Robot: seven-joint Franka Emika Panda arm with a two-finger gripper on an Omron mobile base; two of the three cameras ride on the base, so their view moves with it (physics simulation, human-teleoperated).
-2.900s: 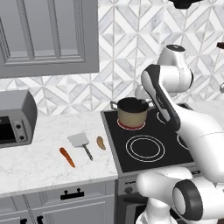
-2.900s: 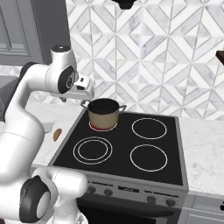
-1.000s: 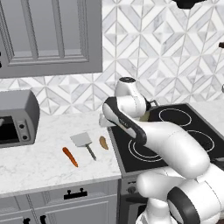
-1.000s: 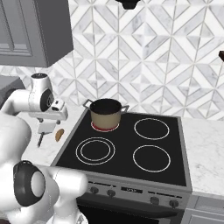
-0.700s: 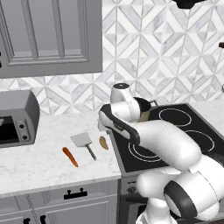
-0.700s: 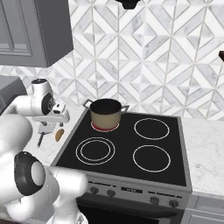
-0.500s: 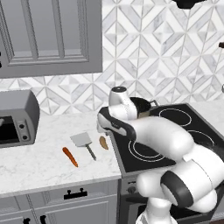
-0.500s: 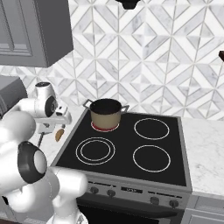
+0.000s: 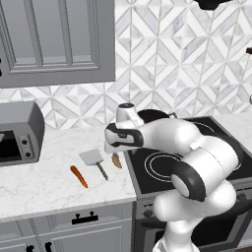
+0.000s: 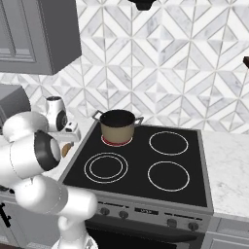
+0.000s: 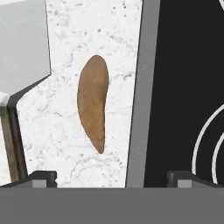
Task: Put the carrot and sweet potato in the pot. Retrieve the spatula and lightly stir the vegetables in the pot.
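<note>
Gripper (image 11: 111,177) is spread wide open and holding nothing, hovering right over the sweet potato (image 11: 92,101), which lies between the jaws just beside the stove (image 11: 183,87) edge.

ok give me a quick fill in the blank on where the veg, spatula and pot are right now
The stubby tan-orange sweet potato lies on the white marble counter, between the grey-bladed spatula and the ____.
The slim orange-red carrot lies on the ____.
The round tan pot sits on the back-left ____.
The jaws are ____.

Missing: stove; counter; burner; open
</note>
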